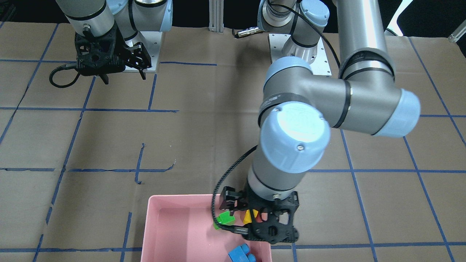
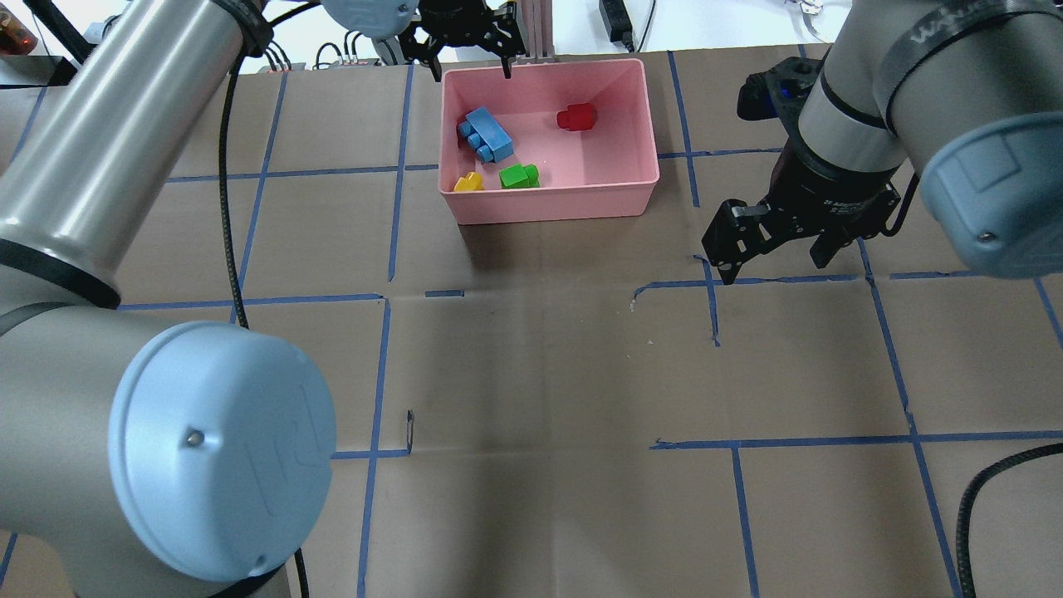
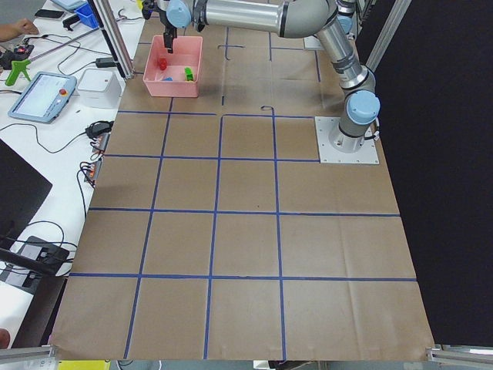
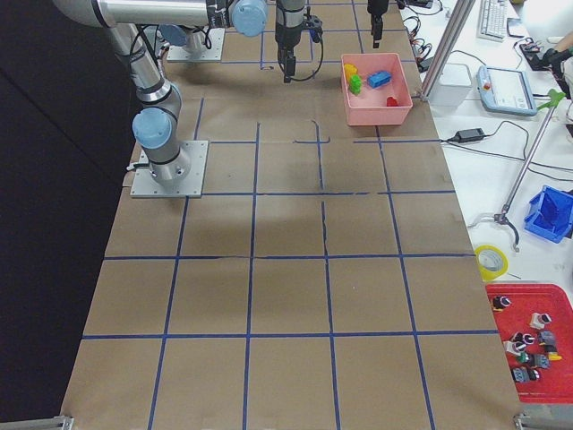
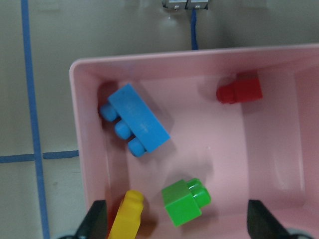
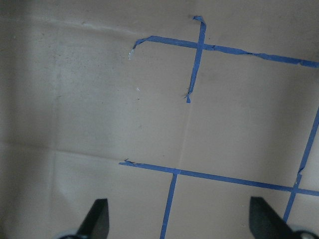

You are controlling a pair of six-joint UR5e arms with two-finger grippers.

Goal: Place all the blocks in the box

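Note:
The pink box [image 2: 639, 108] stands at the table's far side and holds all the blocks. Blue [image 2: 486, 135], red [image 2: 576, 117], yellow [image 2: 468, 182] and green [image 2: 519, 176] lie on its floor. My left gripper [image 2: 471, 66] hangs open and empty above the box. Its wrist view looks down on the blue [image 5: 134, 122], red [image 5: 240, 91], yellow [image 5: 127, 219] and green [image 5: 185, 201] blocks. In the front view the left gripper [image 1: 233, 214] partly hides the blocks. My right gripper [image 2: 772, 257] is open and empty over bare table, right of the box.
Brown paper with a blue tape grid [image 2: 714, 307] covers the table. The arms' mounting plates [image 1: 149, 43] sit at the robot's side. A side bench with a tablet [image 3: 42, 96] and cables runs past the box's far side.

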